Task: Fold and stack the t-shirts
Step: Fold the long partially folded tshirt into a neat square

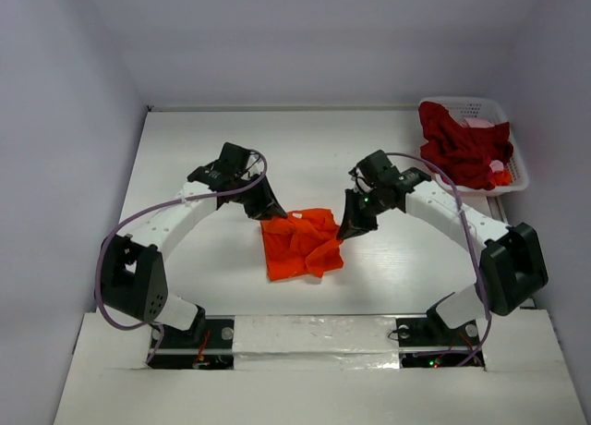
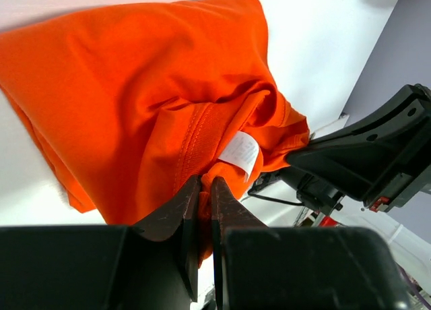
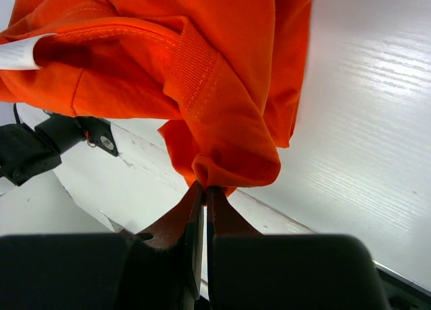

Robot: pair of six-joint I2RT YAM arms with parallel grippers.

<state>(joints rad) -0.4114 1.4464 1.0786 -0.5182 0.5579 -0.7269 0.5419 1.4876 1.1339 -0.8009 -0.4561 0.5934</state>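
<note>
Plainly, the coming move turns on the line between the two grips. The left gripper is closed tight on a fold of the orange-red t-shirt, with the white label of the collar just past its tips. The right gripper is clamped just as narrowly on a bunched fold at the shirt's right side. From above, that pinched edge runs left to right across the middle of the table. The rest of the shirt falls away from it toward the near side in a crumpled heap, between the two arms. Neither arm is the nearer one: each holds its own end, and the collar sits between them, closer to the left grip. My judgement is that the shirt is being spread rather than folded, so the grips would need to draw apart along that same left-right line to pull the edge straight. Whether the near part rests on the table I cannot tell for sure. The dark crimson t-shirt lies in the basket at the far right, with pink cloth behind it, well apart from both grippers
</note>
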